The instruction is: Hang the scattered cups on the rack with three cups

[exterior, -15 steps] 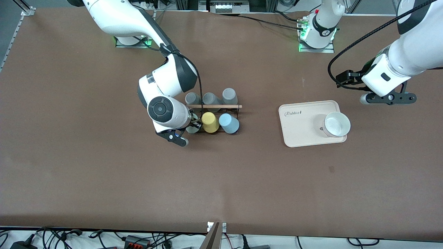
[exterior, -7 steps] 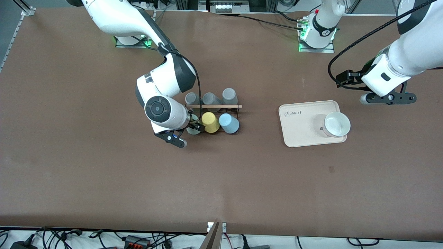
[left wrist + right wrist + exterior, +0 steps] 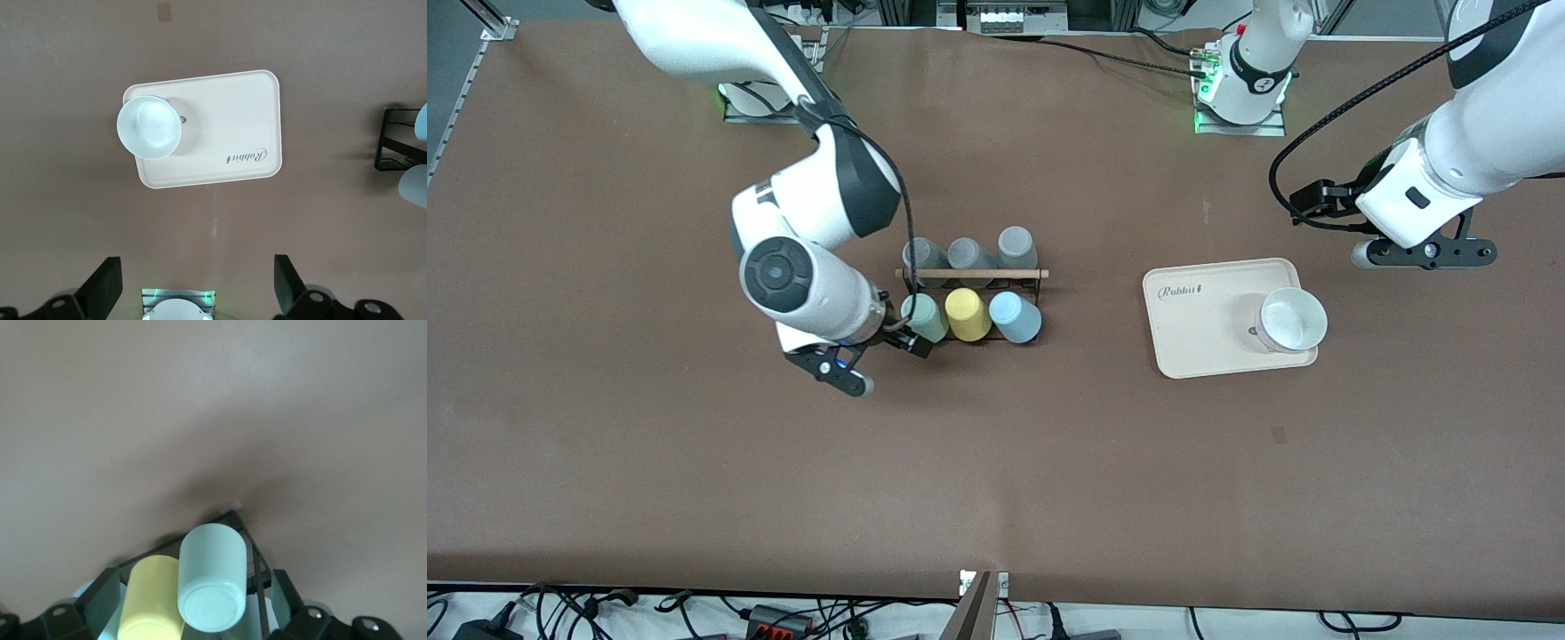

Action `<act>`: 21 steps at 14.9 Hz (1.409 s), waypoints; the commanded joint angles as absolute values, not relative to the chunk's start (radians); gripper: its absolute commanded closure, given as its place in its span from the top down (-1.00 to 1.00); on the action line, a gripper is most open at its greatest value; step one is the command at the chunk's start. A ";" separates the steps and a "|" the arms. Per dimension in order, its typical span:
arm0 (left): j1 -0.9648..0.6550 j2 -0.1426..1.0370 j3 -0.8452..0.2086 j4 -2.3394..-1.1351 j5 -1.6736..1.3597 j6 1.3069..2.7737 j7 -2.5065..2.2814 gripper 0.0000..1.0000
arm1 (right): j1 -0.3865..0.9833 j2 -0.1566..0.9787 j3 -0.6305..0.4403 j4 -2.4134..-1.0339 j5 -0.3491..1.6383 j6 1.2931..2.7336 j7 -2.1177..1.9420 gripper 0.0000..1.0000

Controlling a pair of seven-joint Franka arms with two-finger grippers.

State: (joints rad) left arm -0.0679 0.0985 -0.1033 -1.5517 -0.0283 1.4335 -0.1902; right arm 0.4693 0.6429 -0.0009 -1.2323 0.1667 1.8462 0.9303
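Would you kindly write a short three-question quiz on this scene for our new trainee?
1. True or false: the left gripper hangs open over the table, beside the tray.
2. Which cup on the rack is closest to the open right gripper? A yellow cup, B green cup, C blue cup.
3. Fill in: the rack's row farther from the front camera holds ___ grey cups.

Key: 1 true; 2 B, the green cup; 3 three.

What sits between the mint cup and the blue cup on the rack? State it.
In the front view, the yellow cup sits between the mint cup and the blue cup on the rack.
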 commanded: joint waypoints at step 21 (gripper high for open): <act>-0.077 0.081 -0.087 -1.562 -0.043 1.417 -0.170 1.00 | -0.049 0.318 -0.025 -1.273 -0.005 1.626 -0.028 1.00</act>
State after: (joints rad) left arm -0.0679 0.0985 -0.1009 -1.5517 -0.0283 1.4265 -0.1902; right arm -0.0293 0.3557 -0.0407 -1.2419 -0.0199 1.6314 0.0053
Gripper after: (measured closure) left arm 0.000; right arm 0.000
